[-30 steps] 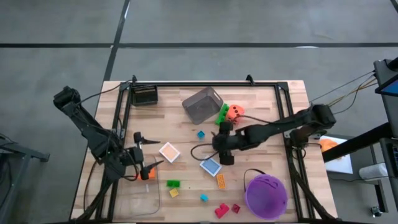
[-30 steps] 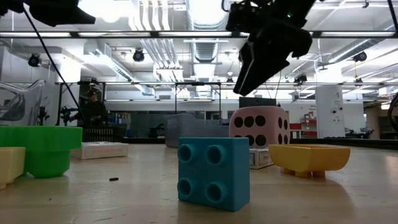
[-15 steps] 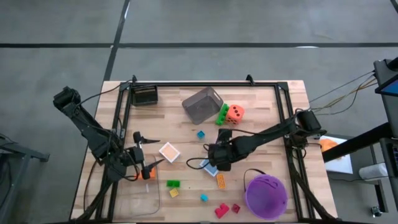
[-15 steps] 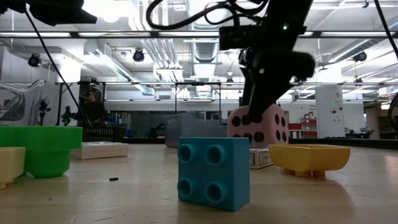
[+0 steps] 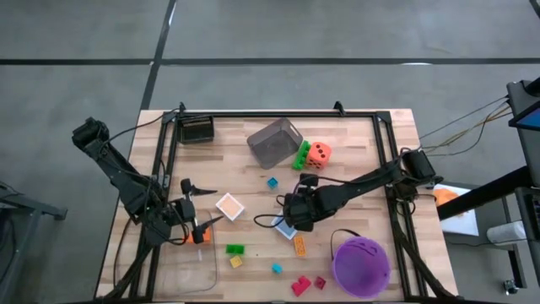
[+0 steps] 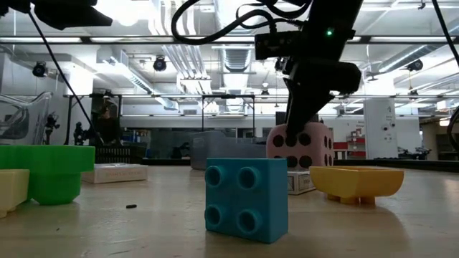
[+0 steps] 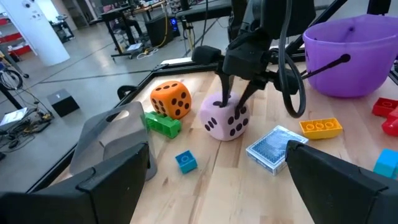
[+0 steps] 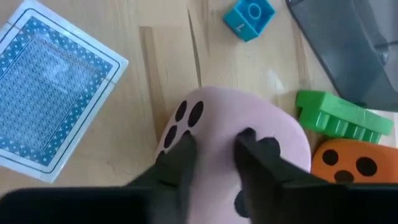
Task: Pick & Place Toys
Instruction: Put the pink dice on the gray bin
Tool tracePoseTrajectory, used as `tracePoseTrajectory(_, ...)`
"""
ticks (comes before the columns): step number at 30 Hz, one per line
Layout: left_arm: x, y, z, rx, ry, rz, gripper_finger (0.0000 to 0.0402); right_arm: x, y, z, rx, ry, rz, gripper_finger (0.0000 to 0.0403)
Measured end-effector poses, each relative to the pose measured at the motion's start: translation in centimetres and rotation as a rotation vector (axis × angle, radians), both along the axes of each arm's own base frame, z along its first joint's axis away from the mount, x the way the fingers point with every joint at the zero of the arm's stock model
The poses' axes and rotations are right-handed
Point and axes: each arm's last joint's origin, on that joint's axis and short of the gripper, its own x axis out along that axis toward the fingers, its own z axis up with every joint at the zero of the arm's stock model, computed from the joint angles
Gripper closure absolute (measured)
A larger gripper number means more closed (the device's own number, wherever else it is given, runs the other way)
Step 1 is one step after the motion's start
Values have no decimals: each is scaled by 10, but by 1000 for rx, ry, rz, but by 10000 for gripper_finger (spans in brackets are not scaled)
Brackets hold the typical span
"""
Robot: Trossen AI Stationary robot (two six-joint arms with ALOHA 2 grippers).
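At the left side of the table the left gripper [image 5: 196, 221] waits, its two fingers spread wide with nothing between them. Just beside it lies a flat square white-rimmed tile [image 5: 229, 206], untouched.

The change is in the middle of the table. A second ago the right gripper [image 7: 234, 99] hung a little way above the toys. It has since come down onto the large pink dotted die [image 7: 227, 121]. Its fingers are parted only a little. Their tips press on the die's top face rather than reaching down around its sides. The die rests on the wooden table [image 5: 354, 148] much where it was, so I judge the grasp is being set and nothing is lifted yet. With so narrow a gap on so wide a block, the hold looks unsure.

The pink die stands flat on one face between the flat square blue patterned tile [image 8: 53, 90] and the long green plastic brick [image 7: 163, 124]. The orange dotted die [image 7: 171, 99] lies just past the brick. Being a round-cornered cube, the pink die has no long axis to line up with. In the low view it sits level, a dotted face turned to that camera.

A small blue plastic brick [image 7: 185, 161] lies near it. Farther right, near the front edge, stands the purple round bucket [image 5: 361, 265], well apart from the die.
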Motion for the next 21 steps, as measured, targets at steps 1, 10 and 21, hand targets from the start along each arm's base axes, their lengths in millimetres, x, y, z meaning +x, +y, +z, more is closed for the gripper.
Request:
tracePoseTrajectory(1, 0, 0, 0, -1, 0, 1, 28, 0, 0, 0, 2, 4, -2, 339)
tracePoseTrajectory(10, 0, 0, 0, -1, -1, 1, 28, -4, 0, 8, 4, -16, -6, 382)
tracePoseTrajectory(21, 0, 0, 0, -1, -2, 5, 28, -24, -6, 67, 13, -204, 14, 388)
